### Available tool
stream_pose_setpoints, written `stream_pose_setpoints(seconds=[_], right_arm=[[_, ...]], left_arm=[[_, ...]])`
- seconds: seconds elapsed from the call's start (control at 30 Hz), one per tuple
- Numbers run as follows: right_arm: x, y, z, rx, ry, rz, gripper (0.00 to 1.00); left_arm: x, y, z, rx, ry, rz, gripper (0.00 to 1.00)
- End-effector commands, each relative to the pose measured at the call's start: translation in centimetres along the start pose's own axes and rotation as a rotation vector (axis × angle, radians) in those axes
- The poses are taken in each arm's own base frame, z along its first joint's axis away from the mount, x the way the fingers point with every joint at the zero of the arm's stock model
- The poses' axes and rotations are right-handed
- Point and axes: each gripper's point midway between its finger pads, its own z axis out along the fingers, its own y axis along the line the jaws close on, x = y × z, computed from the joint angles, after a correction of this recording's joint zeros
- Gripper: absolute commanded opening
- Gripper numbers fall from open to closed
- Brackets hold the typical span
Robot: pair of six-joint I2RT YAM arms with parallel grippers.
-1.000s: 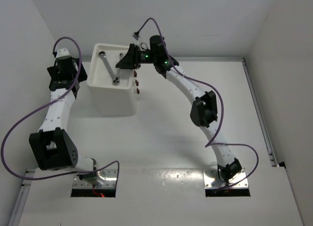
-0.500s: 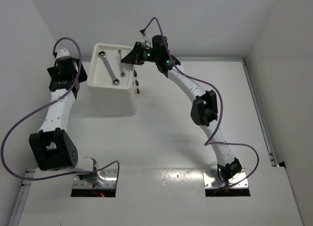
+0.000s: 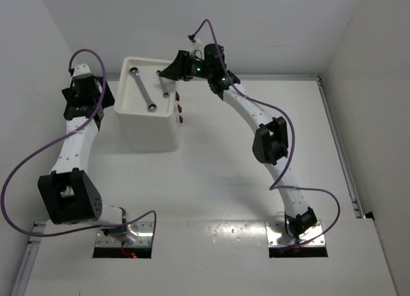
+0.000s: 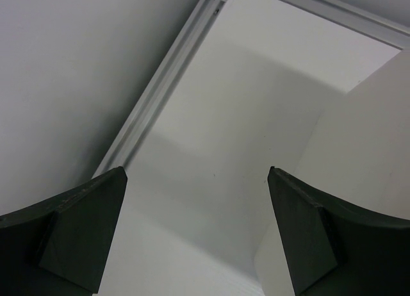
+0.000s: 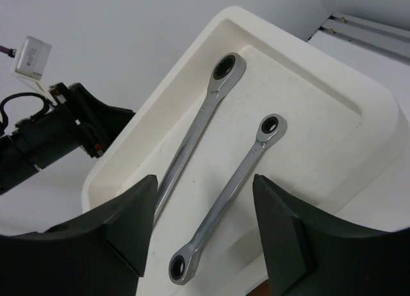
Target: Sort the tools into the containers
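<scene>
1. Table (image 3: pixel 224 180): white, bare of loose tools in the top view.
2. Drawer unit (image 3: pixel 147 132): white plastic box at the far left of the table, with a shallow rimmed top tray (image 5: pixel 359 84). No pliers or screwdrivers are in view; whether they lie in the drawers cannot be told.
3. Right gripper (image 5: pixel 204 187): fingers apart and empty, hovering over the tray's right edge.
4. Left gripper (image 4: pixel 196 174): fingers apart and empty, beside the unit's left wall.
5. Longer wrench (image 5: pixel 192 139): bright silver, ring ends, flat in the tray.
6. Shorter wrench (image 5: pixel 230 193): same finish, just beside the longer one and roughly parallel to it, not touching.
7. Knobs (image 3: pixel 180 110): small, dark red, on the unit's right face.

Step, as judged: both wrenches are stowed, so sorting looks near its end. The next move calls for lifting the right arm clear of the rim
</scene>
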Motion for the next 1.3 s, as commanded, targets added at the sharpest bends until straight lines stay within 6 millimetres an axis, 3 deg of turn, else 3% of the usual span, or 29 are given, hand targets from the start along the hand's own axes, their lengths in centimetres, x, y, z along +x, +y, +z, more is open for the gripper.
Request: stream_pose_setpoints(seconds=[0.0, 0.03, 0.07, 0.1, 0.13, 0.17, 0.2, 0.23, 0.27, 0.3, 0.33, 0.4, 0.43, 0.47, 0.5, 0.53, 0.57, 0.6, 0.63, 0.67, 0.7, 0.73, 0.8, 0.9, 1.07, 1.27], right_arm=[[-5.6, 4.5, -2.3, -0.005, -0.123, -0.172, 0.65], [-7.7, 6.9, -3.6, -0.006, -0.167, -0.222, 0.65], [-9.3, 6.5, -4.7, 0.043, -0.21, -0.248, 0.65], [-9.6, 5.9, -5.6, 0.08, -0.213, -0.256, 0.67], [-12.2, 6.2, -7.7, 0.126, -0.264, -0.305, 0.67], [-13.1, 5.9, -8.8, 0.155, -0.273, -0.311, 0.68], [-13.9, 5.5, -10.0, 0.194, -0.273, -0.295, 0.68], [-15.6, 3.7, -12.3, 0.267, -0.306, -0.284, 0.68], [-17.1, 4.0, -14.2, 0.302, -0.331, -0.296, 0.68], [-17.3, 3.0, -15.9, 0.359, -0.318, -0.264, 0.68], [-18.9, 1.1, -19.0, 0.448, -0.343, -0.292, 0.68], [-18.6, -2.5, -22.9, 0.59, -0.315, -0.285, 0.68], [-18.7, -4.7, -27.1, 0.701, -0.302, -0.252, 0.68], [-17.3, -7.3, -29.0, 0.767, -0.241, -0.256, 0.68], [-16.6, -8.6, -31.3, 0.833, -0.208, -0.239, 0.68], [-14.6, -10.6, -33.4, 0.913, -0.143, -0.184, 0.68], [-13.1, -12.7, -36.4, 0.965, -0.081, -0.176, 0.68], [-12.2, -13.1, -37.9, 0.991, -0.052, -0.17, 0.68], [-9.5, -14.6, -39.0, 1.017, 0.001, -0.134, 0.68], [-9.3, -14.0, -40.5, 1.022, 0.02, -0.174, 0.69], [-8.7, -14.0, -40.7, 1.023, 0.036, -0.193, 0.69], [-6.7, -15.0, -41.5, 1.035, 0.068, -0.18, 0.71], [-6.0, -14.9, -42.4, 1.053, 0.073, -0.19, 0.71], [-3.3, -16.1, -44.2, 1.082, 0.085, -0.134, 0.71], [-3.3, -15.7, -46.4, 1.107, 0.049, -0.111, 0.71], [-2.8, -16.0, -47.3, 1.116, 0.044, -0.094, 0.72]], left_arm=[[-3.7, -2.6, -2.6, 0.158, -0.116, -0.069, 1.0], [-4.2, -3.0, -2.9, 0.169, -0.128, -0.046, 1.0], [-5.3, -3.5, -3.5, 0.185, -0.154, -0.031, 1.0], [-5.9, -4.6, -4.0, 0.202, -0.178, 0.006, 1.0], [-7.1, -4.6, -4.6, 0.19, -0.208, 0.012, 1.0], [-7.7, -4.4, -4.7, 0.183, -0.22, 0.007, 1.0], [-8.2, -4.4, -4.9, 0.183, -0.231, 0.013, 1.0], [-8.3, -4.0, -4.6, 0.151, -0.231, 0.01, 1.0], [-8.4, -3.8, -4.4, 0.134, -0.221, 0.012, 1.0], [-8.8, -3.8, -4.6, 0.136, -0.229, 0.0, 1.0], [-8.2, -3.6, -4.2, 0.12, -0.209, 0.006, 1.0], [-9.1, -3.6, -4.5, 0.122, -0.227, -0.001, 1.0], [-9.1, -3.6, -4.5, 0.122, -0.227, -0.001, 1.0], [-9.8, -3.9, -5.0, 0.131, -0.245, 0.008, 1.0], [-10.7, -4.4, -5.1, 0.154, -0.255, 0.016, 1.0], [-11.2, -5.2, -5.2, 0.179, -0.258, 0.029, 1.0], [-11.5, -6.9, -5.5, 0.246, -0.253, 0.064, 1.0], [-12.7, -7.9, -6.4, 0.285, -0.255, 0.087, 1.0], [-11.9, -9.5, -5.3, 0.311, -0.215, 0.133, 1.0], [-11.6, -11.6, -5.7, 0.374, -0.194, 0.155, 1.0], [-11.7, -12.5, -6.2, 0.402, -0.172, 0.184, 1.0], [-11.1, -13.7, -6.1, 0.421, -0.148, 0.201, 1.0], [-9.5, -14.0, -4.4, 0.392, -0.085, 0.182, 1.0], [-9.0, -13.0, -3.0, 0.418, -0.04, 0.068, 1.0], [-9.9, -11.1, -1.9, 0.335, -0.059, 0.057, 1.0], [-9.5, -11.0, -1.9, 0.334, -0.056, 0.067, 1.0]])
